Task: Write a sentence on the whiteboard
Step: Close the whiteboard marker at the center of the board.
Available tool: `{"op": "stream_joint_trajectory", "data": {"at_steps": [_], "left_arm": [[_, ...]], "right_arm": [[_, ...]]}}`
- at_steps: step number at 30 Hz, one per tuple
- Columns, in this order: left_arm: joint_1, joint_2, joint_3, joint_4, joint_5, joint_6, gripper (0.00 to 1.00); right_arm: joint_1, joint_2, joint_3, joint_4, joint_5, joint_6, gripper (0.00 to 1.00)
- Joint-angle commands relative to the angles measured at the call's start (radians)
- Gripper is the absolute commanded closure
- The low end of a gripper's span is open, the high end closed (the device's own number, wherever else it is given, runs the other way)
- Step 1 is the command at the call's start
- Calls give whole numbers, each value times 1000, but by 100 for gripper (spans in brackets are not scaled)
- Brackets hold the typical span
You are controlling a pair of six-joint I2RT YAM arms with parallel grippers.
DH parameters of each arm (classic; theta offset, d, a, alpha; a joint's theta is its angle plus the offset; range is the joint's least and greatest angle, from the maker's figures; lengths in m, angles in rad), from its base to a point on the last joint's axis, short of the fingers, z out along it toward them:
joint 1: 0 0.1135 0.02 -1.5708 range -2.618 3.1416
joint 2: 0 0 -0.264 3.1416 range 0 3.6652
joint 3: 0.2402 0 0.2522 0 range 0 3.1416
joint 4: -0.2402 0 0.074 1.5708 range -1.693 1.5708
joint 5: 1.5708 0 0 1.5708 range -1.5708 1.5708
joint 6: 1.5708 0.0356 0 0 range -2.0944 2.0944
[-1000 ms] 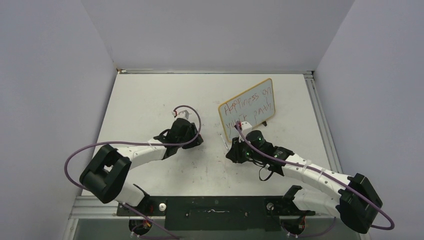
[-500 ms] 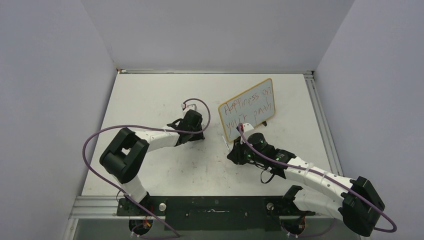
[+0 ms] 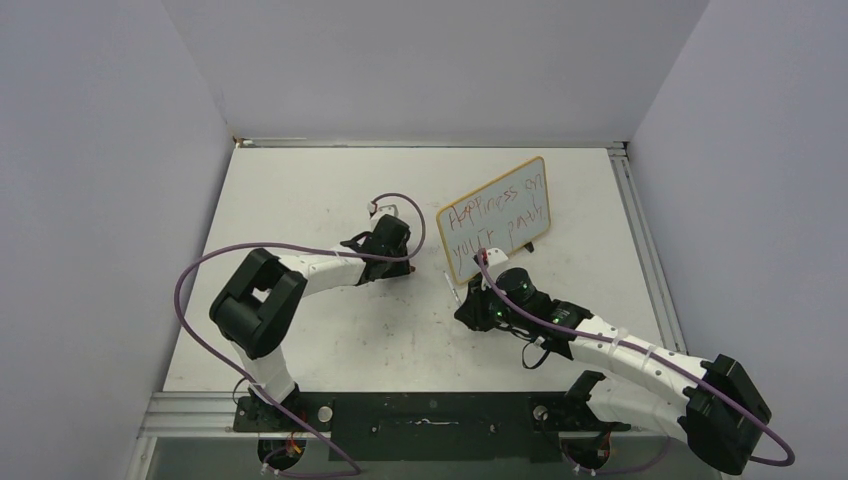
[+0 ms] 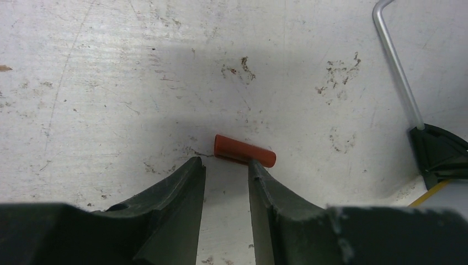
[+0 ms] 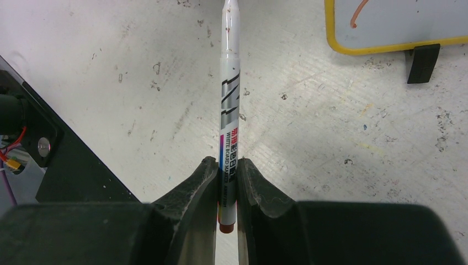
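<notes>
The whiteboard [image 3: 495, 222] stands tilted at the back right, with the sentence [image 3: 498, 212] in thin red handwriting on two lines. Its yellowish framed corner [image 5: 386, 47] and a black foot [image 5: 422, 62] appear in the right wrist view. My right gripper [image 5: 226, 162] is shut on a white marker [image 5: 230, 105], tip pointing away, just in front of the board's near left corner. My left gripper [image 4: 225, 162] is low over the table, open by a narrow gap with nothing between the fingers. A small red cap [image 4: 244, 150] lies right at its fingertips, against the right one.
A bent metal rod [image 4: 394, 61] ends in a black foot [image 4: 439, 154] at the right of the left wrist view. The table [image 3: 300, 200] is scuffed and stained. Grey walls close it in on three sides, and a metal rail [image 3: 640, 240] runs along its right edge.
My left arm has reached a little forward and down, and its jaws have narrowed. The right arm with the marker has barely moved.
</notes>
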Motion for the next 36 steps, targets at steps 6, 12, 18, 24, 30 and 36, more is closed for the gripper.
{"op": "stream_joint_trajectory", "data": {"at_steps": [6, 12, 18, 24, 30, 36], "left_arm": [[2, 35, 4, 108, 85, -71, 65], [14, 53, 0, 157, 81, -86, 64], [25, 102, 56, 132, 69, -39, 65], [12, 152, 133, -17, 45, 25, 72], [-27, 196, 200, -154, -33, 84, 73], [-35, 256, 256, -257, -62, 119, 73]], "right_arm": [[17, -24, -4, 45, 8, 1, 95], [21, -39, -9, 36, 24, 0, 95], [23, -38, -7, 30, 27, 4, 95], [33, -47, -19, 33, 20, 16, 95], [35, -57, -22, 37, 30, 20, 95], [40, -64, -24, 34, 35, 21, 95]]}}
